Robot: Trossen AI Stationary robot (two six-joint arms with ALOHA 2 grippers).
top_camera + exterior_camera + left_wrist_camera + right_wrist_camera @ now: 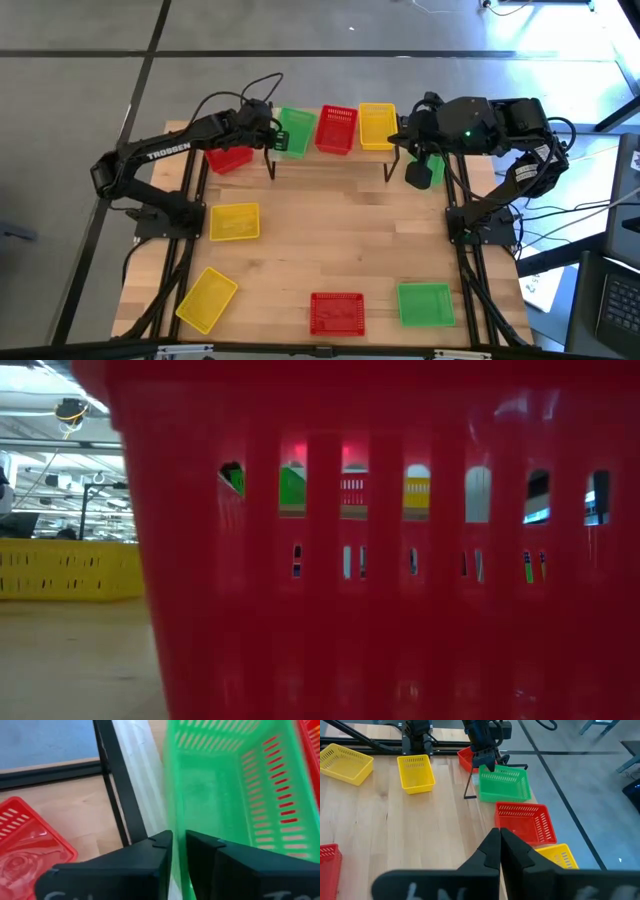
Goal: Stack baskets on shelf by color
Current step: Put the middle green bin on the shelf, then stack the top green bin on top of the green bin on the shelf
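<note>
The shelf [330,157] stands at the table's far edge. A green basket [298,130], a red basket [336,128] and a yellow basket [377,125] rest side by side on its top. My left gripper [276,137] is at the green basket's left side, its fingers [165,852] astride the wall with a narrow gap. My right gripper [500,845] hangs shut and empty above the shelf's right end. Another red basket [229,157] lies on the table left of the shelf. My left gripper has the green basket's left wall [175,822] between its two fingers, near a corner. It comes slanting down from the table's left. The basket sits upright with its bottom on the shelf top. I cannot tell whether both fingers touch the wall.
Two yellow baskets [234,222] [207,298] lie at the table's left. A red basket [337,312] and a green basket [425,303] lie near the front edge; that red one fills the low view [400,560]. Something green [428,170] shows under my right arm. The table's middle is bare wood.
</note>
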